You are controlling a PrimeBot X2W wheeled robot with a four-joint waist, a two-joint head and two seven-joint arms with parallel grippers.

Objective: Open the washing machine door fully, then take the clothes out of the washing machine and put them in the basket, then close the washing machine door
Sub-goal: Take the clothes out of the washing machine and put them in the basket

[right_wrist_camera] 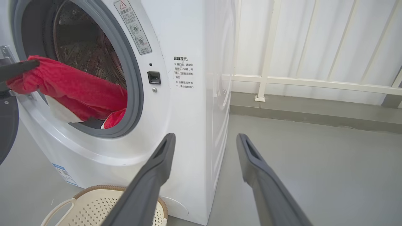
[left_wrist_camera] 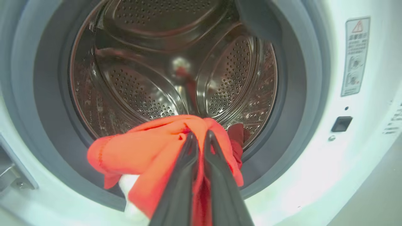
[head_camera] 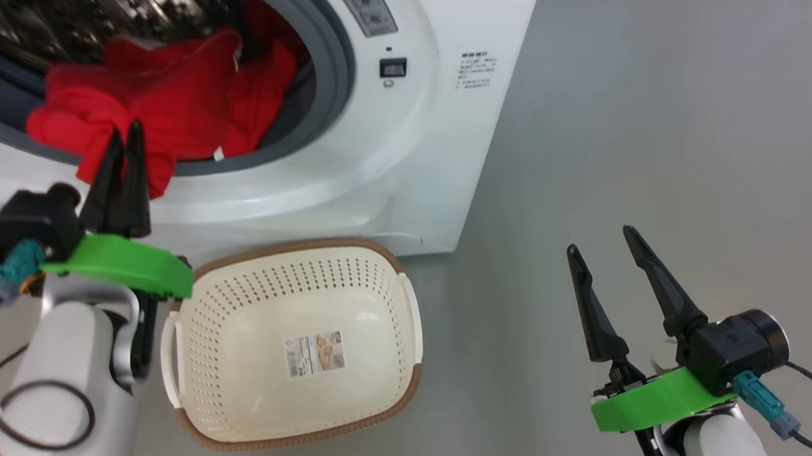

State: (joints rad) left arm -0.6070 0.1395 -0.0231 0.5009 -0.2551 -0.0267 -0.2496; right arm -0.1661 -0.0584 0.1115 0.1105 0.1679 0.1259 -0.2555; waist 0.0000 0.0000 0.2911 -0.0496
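L gripper [head_camera: 126, 130] pinches clothes [head_camera: 172, 94], stretched long from drum [left_wrist_camera: 138, 91] out over gasket [left_wrist_camera: 282, 125].

Floor: smooth matt grey floor [head_camera: 664, 123], spread across the right of the head view and the lower right of the right wrist view.
Railing: white metal railing [right_wrist_camera: 301, 82] at the far edge of the floor, one horizontal bar crossed by upright and slanted posts.
Kerb: low grey kerb [right_wrist_camera: 314, 110] under the railing; one post's foot rests on it.
Backdrop: pale white surface [right_wrist_camera: 314, 40] behind the railing, too washed out to identify.
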